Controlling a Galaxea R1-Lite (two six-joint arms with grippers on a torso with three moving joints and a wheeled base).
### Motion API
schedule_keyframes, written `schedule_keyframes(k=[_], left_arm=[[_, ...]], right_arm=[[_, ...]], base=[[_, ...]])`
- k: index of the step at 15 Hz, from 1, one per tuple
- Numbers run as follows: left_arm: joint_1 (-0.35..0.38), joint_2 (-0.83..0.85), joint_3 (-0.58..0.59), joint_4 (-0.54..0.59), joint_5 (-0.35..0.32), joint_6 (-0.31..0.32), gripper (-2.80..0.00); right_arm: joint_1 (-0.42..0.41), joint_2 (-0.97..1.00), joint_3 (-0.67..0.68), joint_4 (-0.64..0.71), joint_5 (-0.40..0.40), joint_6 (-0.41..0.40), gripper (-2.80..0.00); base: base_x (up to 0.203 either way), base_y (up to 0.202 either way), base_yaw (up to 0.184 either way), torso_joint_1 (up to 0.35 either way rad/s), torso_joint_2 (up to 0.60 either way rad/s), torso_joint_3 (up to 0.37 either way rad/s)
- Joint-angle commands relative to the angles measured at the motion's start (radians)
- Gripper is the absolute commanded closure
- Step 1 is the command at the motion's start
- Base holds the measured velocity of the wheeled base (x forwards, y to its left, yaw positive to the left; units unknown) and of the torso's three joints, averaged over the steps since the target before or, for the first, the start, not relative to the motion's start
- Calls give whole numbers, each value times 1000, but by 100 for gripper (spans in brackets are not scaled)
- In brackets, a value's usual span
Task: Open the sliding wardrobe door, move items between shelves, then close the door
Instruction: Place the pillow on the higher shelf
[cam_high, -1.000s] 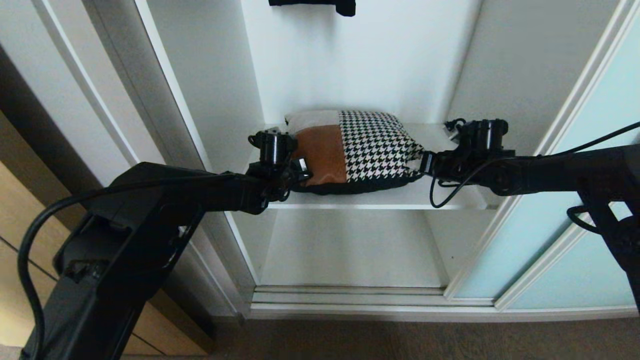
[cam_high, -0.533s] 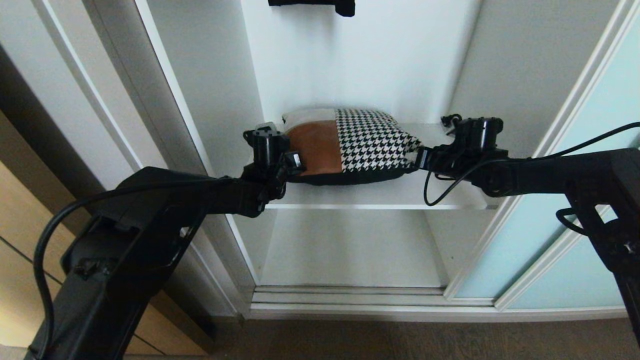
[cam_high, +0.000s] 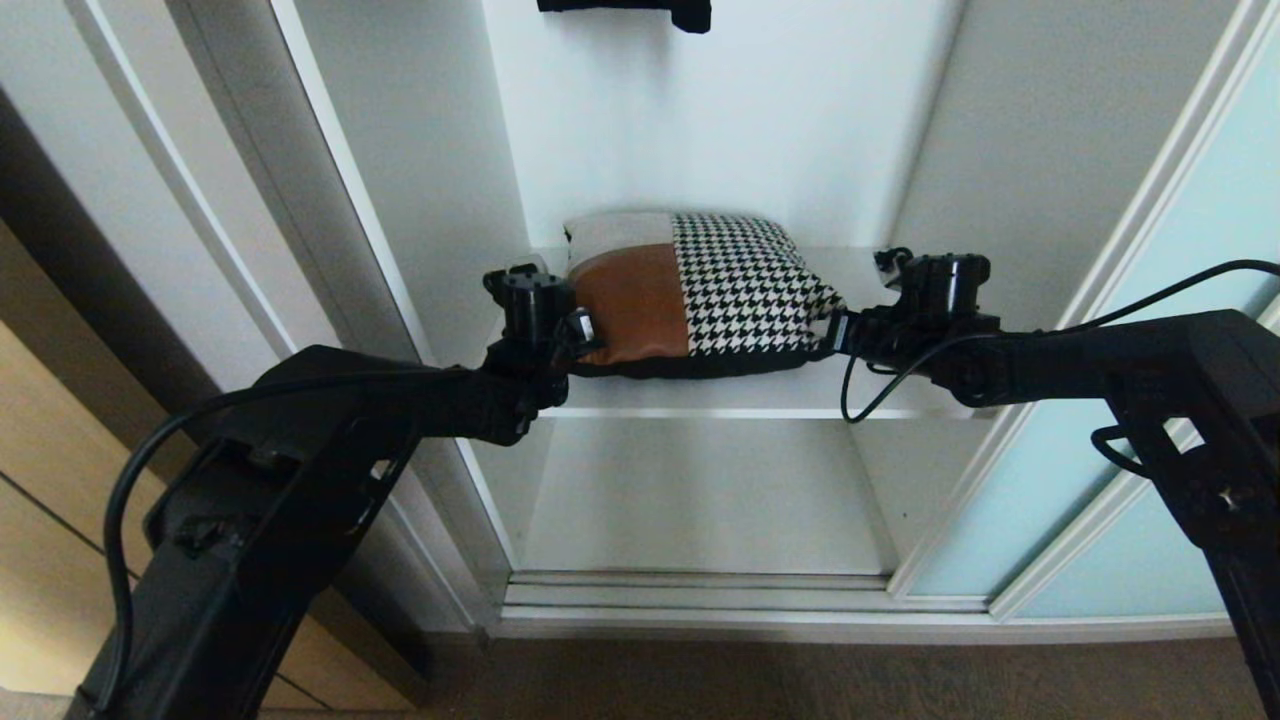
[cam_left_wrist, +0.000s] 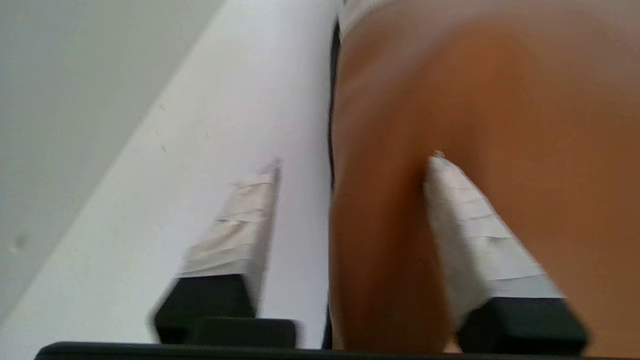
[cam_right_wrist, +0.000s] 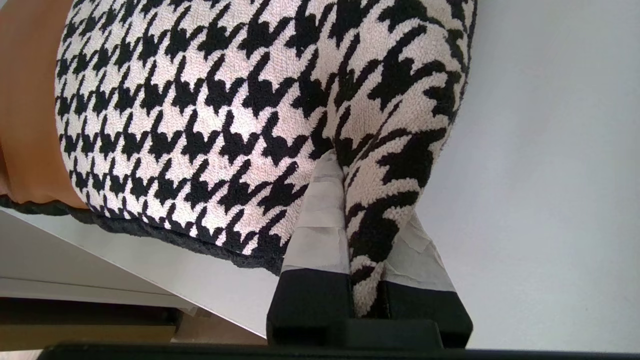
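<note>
Patchwork cushion (cam_high: 692, 295): lying flat on the upper white shelf (cam_high: 880, 392) of the wardrobe, pushed further in than a second ago. Right gripper (cam_right_wrist: 364, 220): clamped on the houndstooth corner. Left gripper (cam_left_wrist: 350, 200): previously pinching the brown edge, now spread, one finger on the brown fabric. Sliding wardrobe door (cam_high: 1150, 540): aqua glass, drawn aside at right.

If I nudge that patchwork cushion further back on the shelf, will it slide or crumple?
Probably crumples first: the cushion bunches where the right gripper pinches its corner. It looks soft and light. Lying flat on the shelf, it seems unlikely to tip or roll.
</note>
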Motion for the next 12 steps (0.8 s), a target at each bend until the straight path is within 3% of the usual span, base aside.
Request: schedule_keyframes(k=[1,2,3,6,8,12], left_arm=[[-1,-19,2,-14,3,-4,-280],[-1,-43,12,-24,7,-6,-280],[-3,-80,44,-36,11,-8,-280],[-38,-232,229,-75,-4,-9,-280],[-81,-340,353,-104,-31,-8,-280],[-110,-480,509,-121,-25,-5,-280]], right_arm=[[2,-7,9,-4,5,2,0],[2,-15,13,-5,7,3,-173],[2,-20,14,-7,8,4,-280],[6,-71,97,-29,24,-1,-280],[13,-110,185,-121,44,-2,-280],[17,-297,432,-240,47,-6,-280]], base=[[0,0,0,0,0,0],[0,0,0,0,0,0],[0,0,0,0,0,0],[0,0,0,0,0,0],[0,0,0,0,0,0],[0,0,0,0,0,0]])
